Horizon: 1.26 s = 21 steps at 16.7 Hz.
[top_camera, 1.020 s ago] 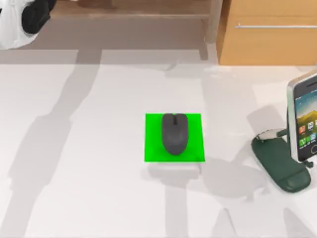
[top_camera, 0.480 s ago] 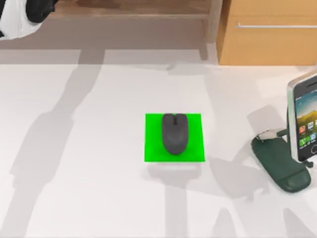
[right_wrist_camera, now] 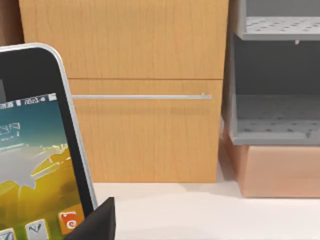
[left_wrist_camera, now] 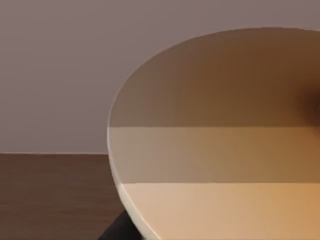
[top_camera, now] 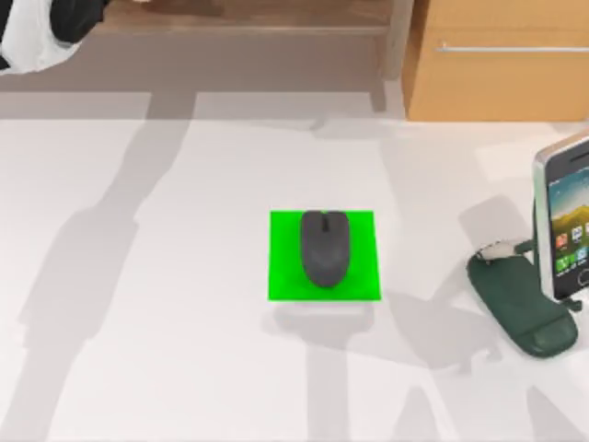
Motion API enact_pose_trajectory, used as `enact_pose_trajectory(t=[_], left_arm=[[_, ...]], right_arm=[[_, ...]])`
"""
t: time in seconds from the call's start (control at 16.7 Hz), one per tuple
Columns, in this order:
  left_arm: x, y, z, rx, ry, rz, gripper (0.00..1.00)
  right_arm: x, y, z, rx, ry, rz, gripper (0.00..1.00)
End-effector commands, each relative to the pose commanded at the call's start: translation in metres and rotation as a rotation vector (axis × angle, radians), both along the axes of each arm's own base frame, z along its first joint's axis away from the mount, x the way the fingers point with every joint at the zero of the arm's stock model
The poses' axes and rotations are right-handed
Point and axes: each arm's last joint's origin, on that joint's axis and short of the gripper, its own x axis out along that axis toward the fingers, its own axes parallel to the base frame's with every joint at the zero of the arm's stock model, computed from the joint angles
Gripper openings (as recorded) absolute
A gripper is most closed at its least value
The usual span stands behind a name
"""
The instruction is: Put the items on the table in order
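Top view: the dark grey mouse [top_camera: 325, 248] lies on the green pad [top_camera: 285, 276] at the middle of the white table [top_camera: 166, 350]. At 3 o'clock from it, well apart, the smartphone [top_camera: 563, 219] stands upright on the dark green stand [top_camera: 525, 308]. A wooden cabinet [top_camera: 497, 60] sits at 1 o'clock. Left arm [top_camera: 41, 28] is at the 11 o'clock corner. Left wrist view has an orange-brown cup [left_wrist_camera: 225, 150] very close; whether those jaws hold it I cannot tell. Right wrist view has the smartphone [right_wrist_camera: 35, 145] close by, with a dark fingertip [right_wrist_camera: 100, 222] beside it; jaw opening cannot be told.
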Motion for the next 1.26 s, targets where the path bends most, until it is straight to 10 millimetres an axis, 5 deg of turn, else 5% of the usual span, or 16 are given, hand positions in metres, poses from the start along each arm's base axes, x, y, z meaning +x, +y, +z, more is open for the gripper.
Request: enact_pose_trajectory(t=[0.12,0.9,1.26], left_arm=[[0.0,0.0,0.0,0.0,0.0,0.0,0.0],[0.0,0.0,0.0,0.0,0.0,0.0,0.98],[0.0,0.0,0.0,0.0,0.0,0.0,1.0]], right_arm=[[0.0,0.0,0.0,0.0,0.0,0.0,1.0],[0.0,0.0,0.0,0.0,0.0,0.0,1.0],[0.0,0.0,0.0,0.0,0.0,0.0,1.0]])
